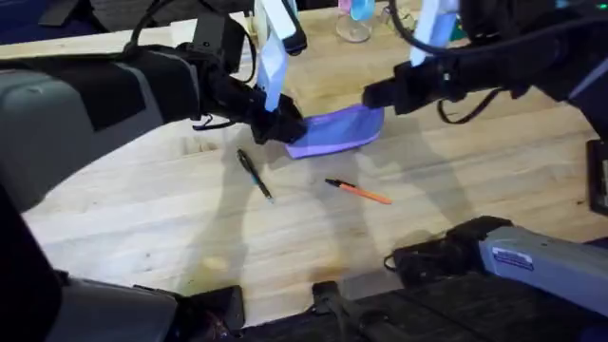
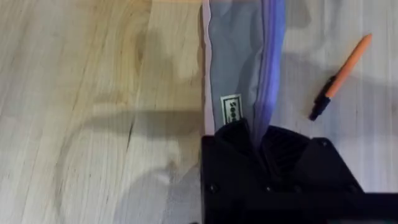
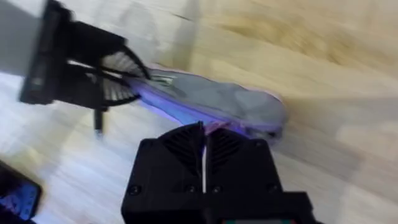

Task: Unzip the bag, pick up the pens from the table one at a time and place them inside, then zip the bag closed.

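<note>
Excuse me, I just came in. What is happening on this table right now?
Two robot arms are working on a lavender soft fabric pouch held up above the light-wood table. The left claw is shut on one end of the pouch and the right claw is shut on the other end. A slim black pen and an orange pen with a dark tip lie loose on the table in front of the pouch, not yet put inside.

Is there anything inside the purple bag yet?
You can't see inside the bag; both end effectors, left and right, pinch its ends. The black pen and orange pen lie on the table outside it.
</note>
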You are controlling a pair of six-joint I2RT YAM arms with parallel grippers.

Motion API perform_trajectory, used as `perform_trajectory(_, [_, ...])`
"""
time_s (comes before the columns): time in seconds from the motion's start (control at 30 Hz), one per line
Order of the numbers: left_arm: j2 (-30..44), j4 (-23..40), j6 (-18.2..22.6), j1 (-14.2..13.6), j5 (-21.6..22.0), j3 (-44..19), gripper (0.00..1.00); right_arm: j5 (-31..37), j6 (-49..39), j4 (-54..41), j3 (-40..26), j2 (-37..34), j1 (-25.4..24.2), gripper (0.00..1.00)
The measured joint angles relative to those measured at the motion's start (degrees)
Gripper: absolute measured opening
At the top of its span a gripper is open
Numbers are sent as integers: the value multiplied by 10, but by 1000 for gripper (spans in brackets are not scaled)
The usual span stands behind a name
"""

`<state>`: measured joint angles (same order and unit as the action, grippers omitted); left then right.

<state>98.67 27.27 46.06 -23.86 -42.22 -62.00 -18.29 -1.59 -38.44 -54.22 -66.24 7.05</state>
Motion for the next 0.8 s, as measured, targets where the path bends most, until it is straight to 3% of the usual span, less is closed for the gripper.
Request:
perform_trajectory(0.53, [0, 4, 2, 6, 2, 0, 42, 9, 78, 138, 0, -92, 213, 30])
perform_trajectory(0.8, [0, 9, 7, 10, 3, 0, 42, 44, 88, 146, -4, -93, 242, 30])
